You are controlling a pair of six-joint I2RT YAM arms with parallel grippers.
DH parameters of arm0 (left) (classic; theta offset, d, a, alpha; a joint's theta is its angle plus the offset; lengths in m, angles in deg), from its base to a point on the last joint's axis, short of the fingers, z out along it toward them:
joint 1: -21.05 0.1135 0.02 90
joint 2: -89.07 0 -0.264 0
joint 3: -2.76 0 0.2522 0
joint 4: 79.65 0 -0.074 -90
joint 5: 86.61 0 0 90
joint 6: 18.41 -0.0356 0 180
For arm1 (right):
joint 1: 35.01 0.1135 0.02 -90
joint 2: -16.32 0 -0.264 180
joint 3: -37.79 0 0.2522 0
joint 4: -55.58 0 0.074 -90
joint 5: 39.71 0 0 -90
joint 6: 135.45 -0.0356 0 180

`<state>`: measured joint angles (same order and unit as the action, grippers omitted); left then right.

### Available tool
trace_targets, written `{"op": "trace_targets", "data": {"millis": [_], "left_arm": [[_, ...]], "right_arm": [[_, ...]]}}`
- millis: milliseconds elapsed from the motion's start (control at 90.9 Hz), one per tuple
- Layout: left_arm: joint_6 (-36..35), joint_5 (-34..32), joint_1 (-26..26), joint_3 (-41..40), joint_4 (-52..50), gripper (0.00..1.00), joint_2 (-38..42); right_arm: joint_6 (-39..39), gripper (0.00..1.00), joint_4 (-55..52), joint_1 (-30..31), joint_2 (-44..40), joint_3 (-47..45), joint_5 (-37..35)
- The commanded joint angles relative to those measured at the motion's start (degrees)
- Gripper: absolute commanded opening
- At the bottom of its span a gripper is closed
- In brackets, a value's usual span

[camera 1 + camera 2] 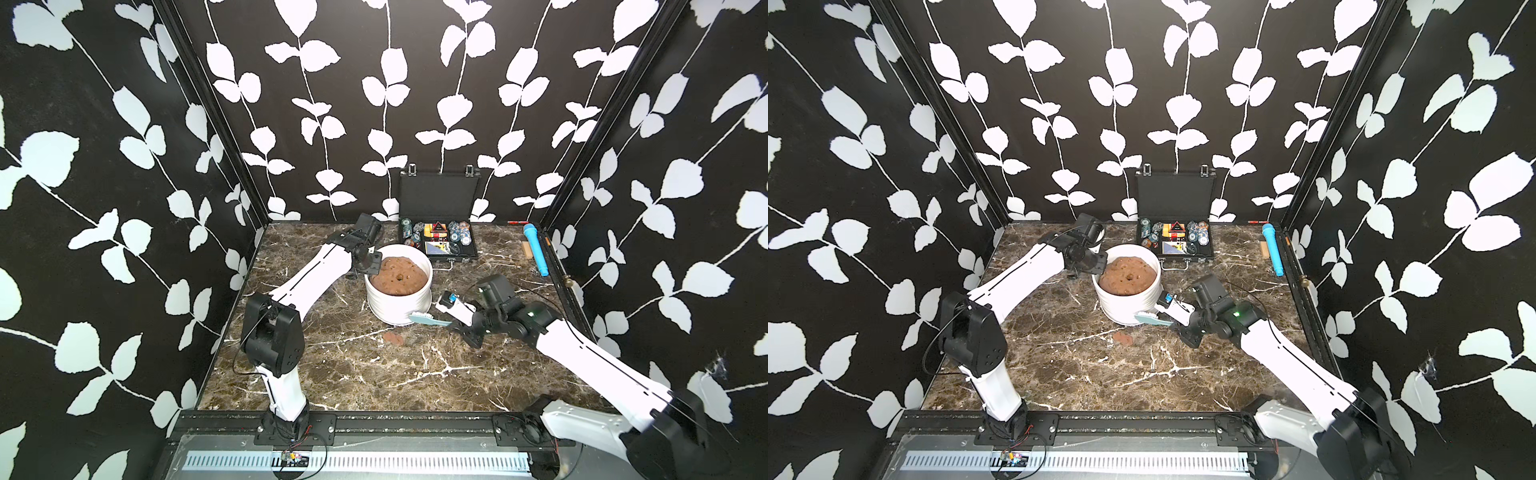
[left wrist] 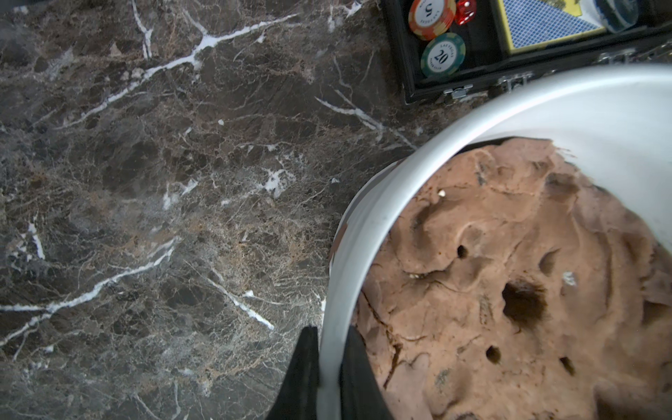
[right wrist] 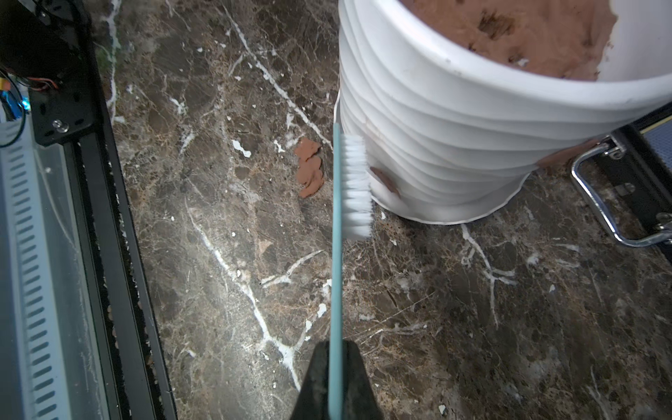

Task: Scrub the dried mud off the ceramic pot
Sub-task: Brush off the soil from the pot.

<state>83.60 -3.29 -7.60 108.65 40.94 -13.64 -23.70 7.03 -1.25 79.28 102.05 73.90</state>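
Presently: ceramic pot (image 1: 398, 305) stands mid-table, a little toward the far side, filled with a brown lumpy mound (image 1: 399, 276).

Left gripper (image 2: 330, 349) is clamped narrow on the pot's far-left rim, one jaw inside and one outside. By the look of it, a steadying hold.

Right gripper (image 3: 336, 351), near right of the pot, is pinched tight on the teal handle of a brush (image 3: 337, 254). The brush's long axis runs right to left along the pot's near wall, low down. White bristles face far, into the ribs.

Dried mud (image 3: 385, 180): one small patch low on the near-right wall, directly on the far side of the bristles, tips seemingly touching it. A loose flake (image 1: 394, 338) lies on the table (image 1: 353, 374) on the brush's near side, apart from the pot.

Right arm is the nearer to the patch. Judgement: the next strokes should run along the handle's axis, pressing toward the far side. Too hard a push could shove the pot against the left hold.
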Motion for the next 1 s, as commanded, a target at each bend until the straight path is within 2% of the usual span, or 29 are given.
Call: {"op": "trace_targets", "data": {"millis": [0,77,253,418,561,704,803,990], "left_arm": [[-3.4,3.2,0.2,0.1,-0.7,0.08,-2.3],[-4.1,4.3,0.3,0.3,-0.3,0.08,-2.7],[-5.7,5.7,0.3,0.7,-0.3,0.07,-3.4],[-7.1,7.0,0.3,0.7,-0.3,0.07,-3.6],[-7.1,7.5,0.3,0.5,0.0,0.06,-3.6],[-7.3,7.6,0.3,1.0,-0.3,0.06,-4.1],[-7.7,7.3,0.5,1.4,-0.4,0.06,-4.3],[-8.6,8.0,0.6,2.8,-0.9,0.06,-5.5]], "right_arm": [[-1.2,0.0,4.2,0.3,-2.0,-0.1,-0.2],[1.3,0.0,4.5,0.3,0.9,1.6,-1.8],[5.5,0.0,4.4,0.2,8.8,5.6,-0.7],[5.2,0.0,9.4,-0.7,12.6,4.7,-2.1],[6.0,0.0,6.0,-0.4,16.8,5.1,-5.1],[4.5,0.0,6.3,1.5,14.7,3.2,-4.6],[3.2,0.0,2.7,2.3,12.6,3.0,-3.7],[0.3,0.0,1.3,2.3,5.6,1.3,-8.6]]}}
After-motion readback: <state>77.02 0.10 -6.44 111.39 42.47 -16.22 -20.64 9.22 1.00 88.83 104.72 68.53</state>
